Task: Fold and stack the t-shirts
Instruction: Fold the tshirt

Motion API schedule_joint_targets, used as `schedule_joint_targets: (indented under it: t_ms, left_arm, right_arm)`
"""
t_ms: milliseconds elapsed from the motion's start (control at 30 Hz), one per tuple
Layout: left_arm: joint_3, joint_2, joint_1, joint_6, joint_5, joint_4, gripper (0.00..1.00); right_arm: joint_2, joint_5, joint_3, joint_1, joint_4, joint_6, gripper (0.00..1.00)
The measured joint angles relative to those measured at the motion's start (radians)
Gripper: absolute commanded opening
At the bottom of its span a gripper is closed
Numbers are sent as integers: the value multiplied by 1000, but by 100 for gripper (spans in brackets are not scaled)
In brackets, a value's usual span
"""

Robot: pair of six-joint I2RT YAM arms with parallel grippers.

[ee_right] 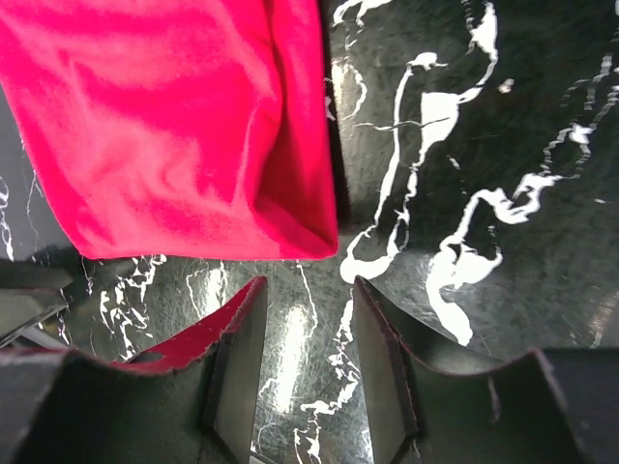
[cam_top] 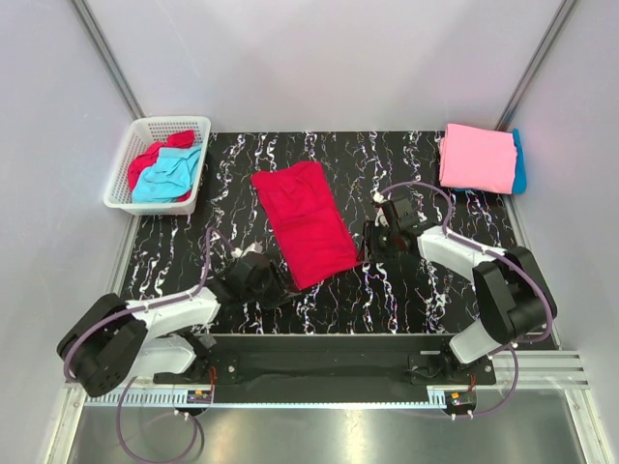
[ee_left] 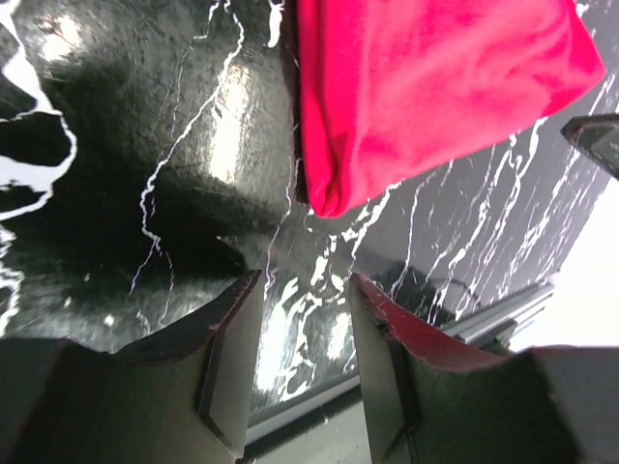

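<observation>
A crimson red t-shirt (cam_top: 305, 222) lies folded into a long strip in the middle of the black marble table (cam_top: 406, 300). My left gripper (cam_top: 276, 287) is open and empty just off the strip's near left corner (ee_left: 329, 198). My right gripper (cam_top: 368, 253) is open and empty just off its near right corner (ee_right: 309, 242). A folded pink t-shirt (cam_top: 477, 158) lies on a turquoise blue one (cam_top: 519, 161) at the back right. A turquoise t-shirt (cam_top: 166, 177) and a red one (cam_top: 147, 159) lie crumpled in the white basket (cam_top: 119, 197).
The white lattice basket stands at the table's back left corner. Grey walls enclose the table on three sides. The metal rail (cam_top: 319, 365) with both arm bases runs along the near edge.
</observation>
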Motion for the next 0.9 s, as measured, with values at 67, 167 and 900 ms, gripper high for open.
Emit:
schedule_joint_targets:
  t_ms: [67,167,900]
  left_arm:
    - [-4,34,-20,-29,-29,36,45]
    - [-3,77,-42,-64,-72,106,44]
    - [11,113,-89,-161,-272,101,0]
  right_arm:
    - [0,-16,-15,0,29,0,48]
    - [4,-39,-22,0,71,0,48]
    - [61,-53,-22,0,140,0,42]
